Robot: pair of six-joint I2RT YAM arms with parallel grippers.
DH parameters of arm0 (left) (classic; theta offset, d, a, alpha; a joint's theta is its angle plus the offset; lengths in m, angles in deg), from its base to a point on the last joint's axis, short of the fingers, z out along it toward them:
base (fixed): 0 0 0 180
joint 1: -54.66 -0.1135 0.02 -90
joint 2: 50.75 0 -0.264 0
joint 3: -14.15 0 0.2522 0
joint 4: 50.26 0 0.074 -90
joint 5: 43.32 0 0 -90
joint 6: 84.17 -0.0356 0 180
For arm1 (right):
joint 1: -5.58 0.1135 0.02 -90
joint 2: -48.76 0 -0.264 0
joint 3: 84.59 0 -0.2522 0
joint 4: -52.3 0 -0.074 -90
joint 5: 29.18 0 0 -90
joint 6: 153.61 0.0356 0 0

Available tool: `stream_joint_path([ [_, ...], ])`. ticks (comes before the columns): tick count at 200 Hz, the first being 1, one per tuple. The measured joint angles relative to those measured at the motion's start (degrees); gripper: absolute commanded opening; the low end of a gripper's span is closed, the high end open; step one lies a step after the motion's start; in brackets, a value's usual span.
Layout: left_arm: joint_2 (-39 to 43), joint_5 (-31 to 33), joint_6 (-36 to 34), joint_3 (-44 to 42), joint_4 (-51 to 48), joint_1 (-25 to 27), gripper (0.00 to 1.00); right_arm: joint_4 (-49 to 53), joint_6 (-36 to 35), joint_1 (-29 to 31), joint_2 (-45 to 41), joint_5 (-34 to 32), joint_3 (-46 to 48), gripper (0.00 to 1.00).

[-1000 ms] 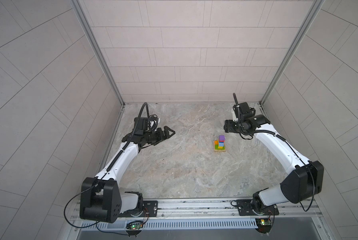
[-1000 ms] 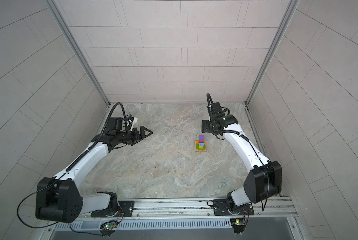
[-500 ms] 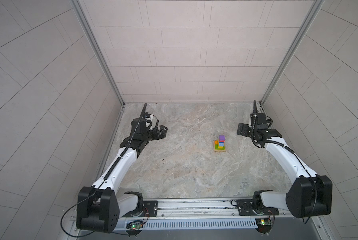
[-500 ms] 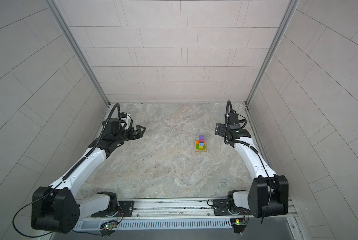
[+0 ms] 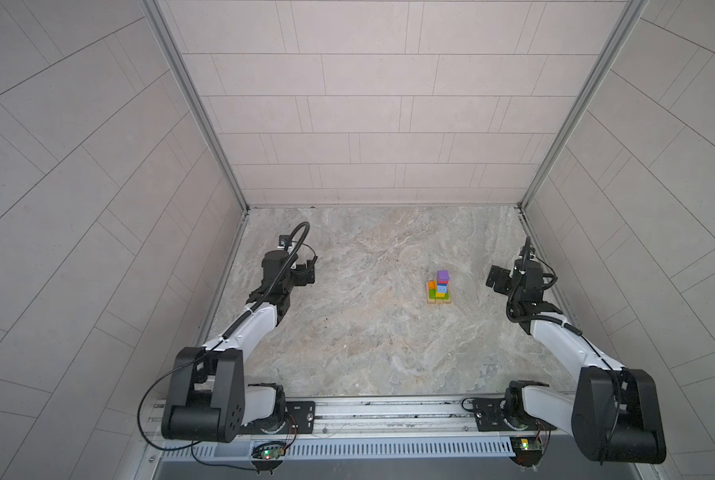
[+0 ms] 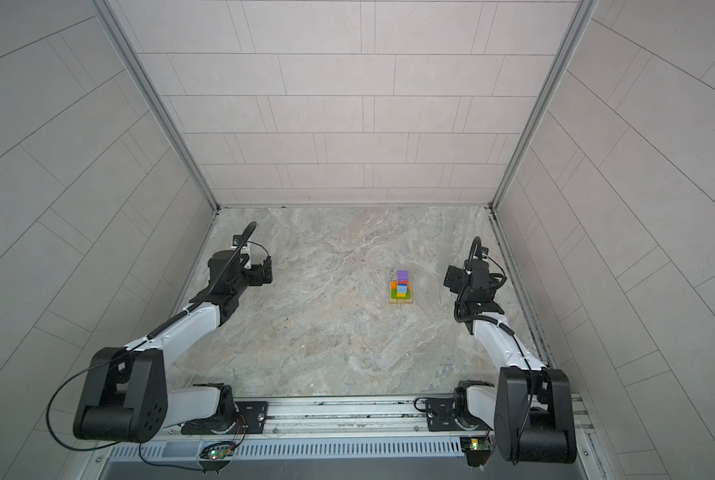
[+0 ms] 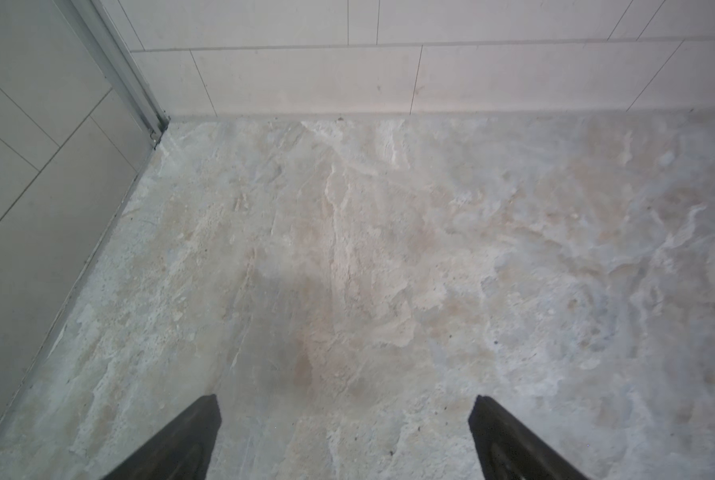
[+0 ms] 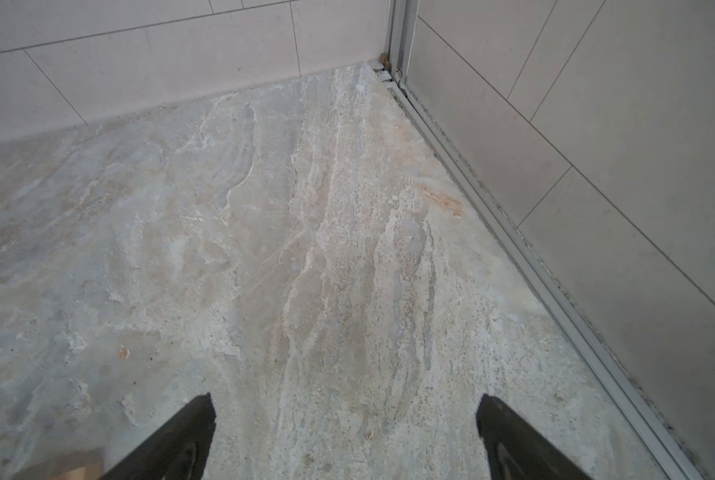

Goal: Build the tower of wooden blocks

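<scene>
The tower (image 5: 439, 289) (image 6: 401, 289) stands right of centre on the stone floor in both top views. It has a tan base, orange, green, yellow and light-blue wood blocks above it, and a purple cube (image 5: 443, 275) (image 6: 402, 274) on top. My right gripper (image 5: 498, 280) (image 6: 453, 278) (image 8: 346, 397) hangs to the right of the tower, apart from it, open and empty. A tan wooden corner (image 8: 79, 467) shows at the edge of the right wrist view. My left gripper (image 5: 306, 274) (image 6: 262, 273) (image 7: 346, 399) is far to the left, open over bare floor.
Tiled walls close the floor on three sides. The left wall (image 7: 36, 208) is near the left gripper and the right wall with its metal strip (image 8: 555, 291) is near the right gripper. The arm bases sit on a rail (image 5: 389, 409) at the front.
Both arms pulled back from the middle toward their side walls. The right gripper moved right, away from the tower, and opened wider. The tower stands unchanged.
</scene>
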Motion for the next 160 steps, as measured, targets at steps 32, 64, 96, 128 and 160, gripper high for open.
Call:
stream_joint_path([
  [32,-3.13,1.73,-0.94,-7.10,11.37,0.00,1.00,-10.71,-2.08,-0.02,1.77,0.37,4.17,0.99],
  [64,-8.02,1.81,-1.70,-10.78,21.46,-0.13,1.00,-24.13,-2.05,0.00,6.10,0.28,8.11,0.99],
  [96,-13.11,0.72,-1.64,-12.96,32.41,-1.49,1.00,-34.05,-2.27,0.15,10.95,0.26,12.00,1.00],
  [128,-15.76,3.85,-0.57,-13.97,35.89,-1.84,1.00,-45.22,-2.84,1.27,16.26,-0.31,14.51,0.99],
  [160,-15.76,9.79,1.62,-12.98,36.28,-1.86,1.00,-54.45,-6.71,6.69,26.25,-1.99,15.54,0.99],
])
